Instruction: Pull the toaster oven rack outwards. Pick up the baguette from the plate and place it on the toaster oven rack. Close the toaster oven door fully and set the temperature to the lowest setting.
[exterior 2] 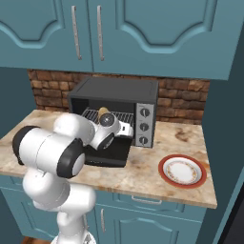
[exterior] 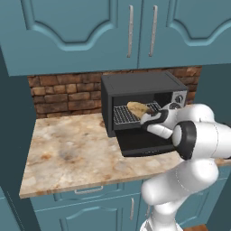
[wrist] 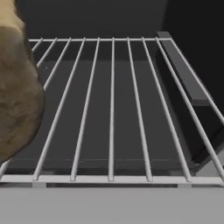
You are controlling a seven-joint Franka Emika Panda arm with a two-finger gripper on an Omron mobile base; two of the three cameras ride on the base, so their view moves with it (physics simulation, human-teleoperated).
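On the pulled-out toaster oven rack [exterior: 128, 113] lies the baguette [exterior: 139, 107], light, crusty, a bit crumbly, best pinched across its middle. Gripper [exterior: 152, 118] sits just right of it at the oven mouth, jaws wide, empty. Toaster oven door [exterior: 146, 143] hangs flat open, stiff; push up from its front edge. Plate [exterior 2: 183, 171] on desk [exterior: 72, 153] bare.
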